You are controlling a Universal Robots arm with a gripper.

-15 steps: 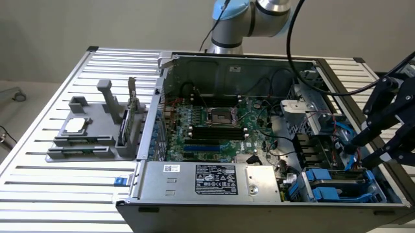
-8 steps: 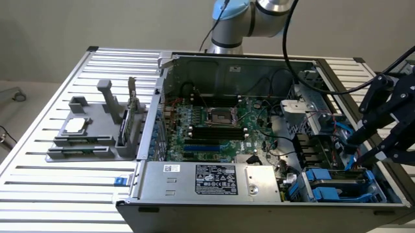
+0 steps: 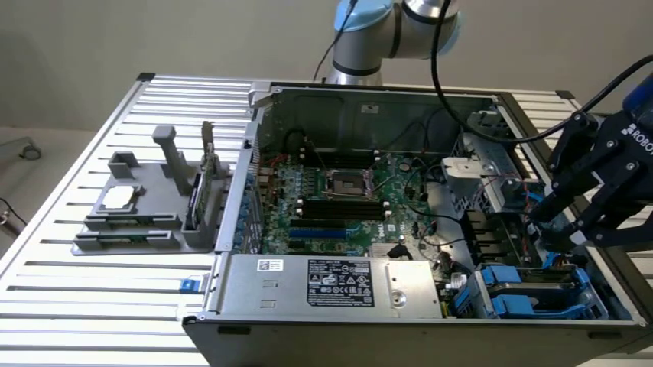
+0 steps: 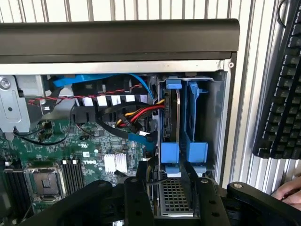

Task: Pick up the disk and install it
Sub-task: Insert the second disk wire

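1. The disk (image 4: 170, 120) sits edge-up in the drive bay (image 3: 540, 294) at the computer case's corner, toward 4 o'clock in the exterior view; its bright blue plastic carrier frames a thin grey metal edge, with a second blue carrier (image 4: 197, 117) just beside it.
2. The jaws (image 3: 571, 237) hang above that bay, at 3 o'clock in the exterior view. They stand partly open and hold nothing; in the wrist view the two black fingers (image 4: 136, 197) flank the blue carrier's near end without touching it.
3. Room is tight: the bay's grey sheet-metal wall closes one side, and a bundle of red, yellow and black cables (image 4: 141, 115) presses in from the other.
4. The case (image 3: 408, 321) is an open, straight-edged metal box; its upper rim shows as a dark bar across the wrist view.
5. The green motherboard (image 3: 337, 206) lies flat inside, toward the exterior view's centre, with a square socket and dark memory slots.
6. A silver box with a black-and-white label (image 3: 337, 283) lies at 6 o'clock.
7. The worktop (image 3: 102, 306) is ribbed aluminium; a grey fixture (image 3: 153, 206) stands at 9 o'clock, well apart from the bay.
8. A black keyboard (image 4: 282, 94) lies outside the case, and fingertips (image 4: 289, 193) of a hand show near it.
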